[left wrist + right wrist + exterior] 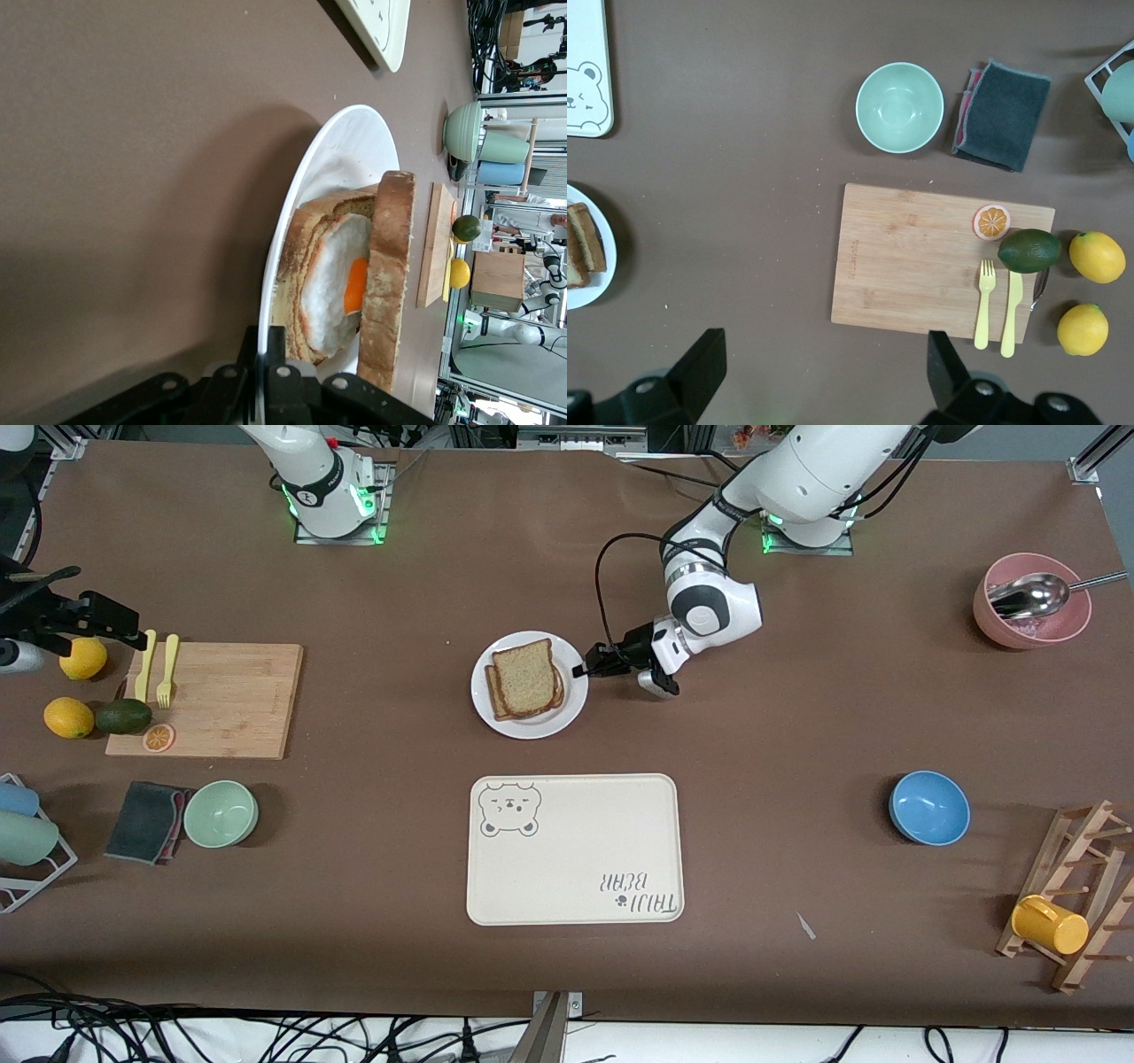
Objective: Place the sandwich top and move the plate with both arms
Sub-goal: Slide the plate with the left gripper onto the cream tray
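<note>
The white plate (540, 726) sits at mid-table, farther from the front camera than the tray. The sandwich top (524, 677) lies on the egg slice on the plate, a little offset. In the left wrist view the fried egg shows between the top slice (390, 266) and the lower bread, on the plate (341, 155). My left gripper (585, 670) is shut on the plate's rim at the left arm's side; its own view shows it (266, 354) pinching the rim. My right gripper (97, 624) is open and empty, high over the table beside the cutting board (824, 372).
The cream bear tray (576, 850) lies nearer the front camera than the plate. Toward the right arm's end are a cutting board (208, 700) with a fork and knife, fruit, a green bowl (221, 813) and a grey cloth. Toward the left arm's end are a blue bowl (928, 807), a pink bowl (1032, 615) and a mug rack.
</note>
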